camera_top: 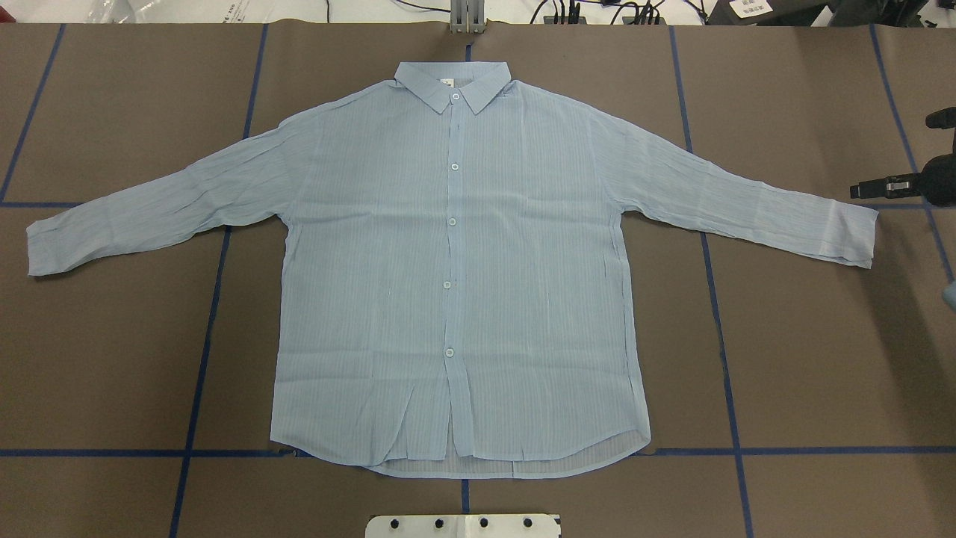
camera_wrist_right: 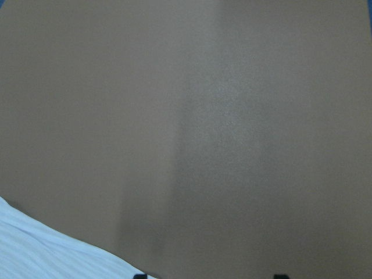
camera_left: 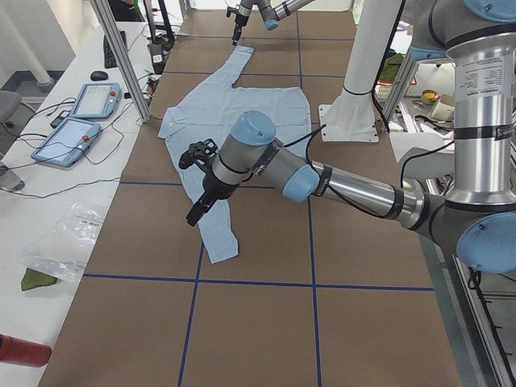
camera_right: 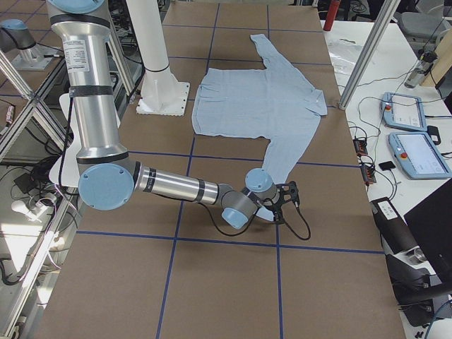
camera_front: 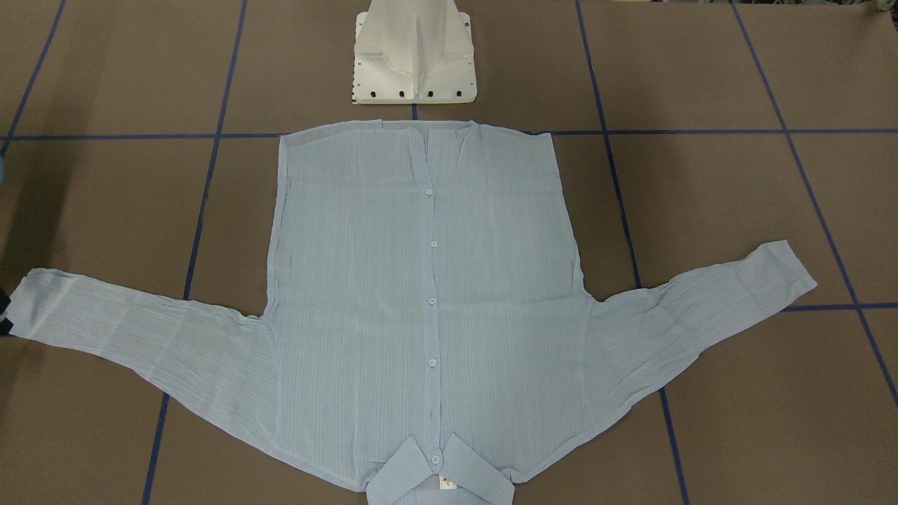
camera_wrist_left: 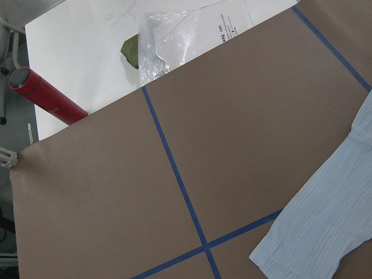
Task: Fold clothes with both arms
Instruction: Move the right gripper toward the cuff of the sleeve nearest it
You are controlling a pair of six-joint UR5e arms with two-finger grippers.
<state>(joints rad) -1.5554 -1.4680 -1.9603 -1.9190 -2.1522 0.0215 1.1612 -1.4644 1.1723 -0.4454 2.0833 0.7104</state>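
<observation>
Shirt [camera_top: 455,284] lay flat and unfolded on the counter [camera_top: 806,336], collar [camera_top: 452,81] at 12 o'clock from overhead; right fingers [camera_top: 881,185] hung spread and empty by the 3 o'clock cuff [camera_top: 851,235], left fingers [camera_left: 193,216] I cannot tell, so gripping both sleeve ends seemed next.

I see the light-blue striped shirt [camera_top: 455,284] lying flat on the brown table [camera_top: 112,359], buttoned, front up, collar away from the robot, sleeves spread. The silver left arm [camera_left: 355,189] hovers over one sleeve end; the right arm [camera_right: 173,187] reaches low beside the other.
</observation>
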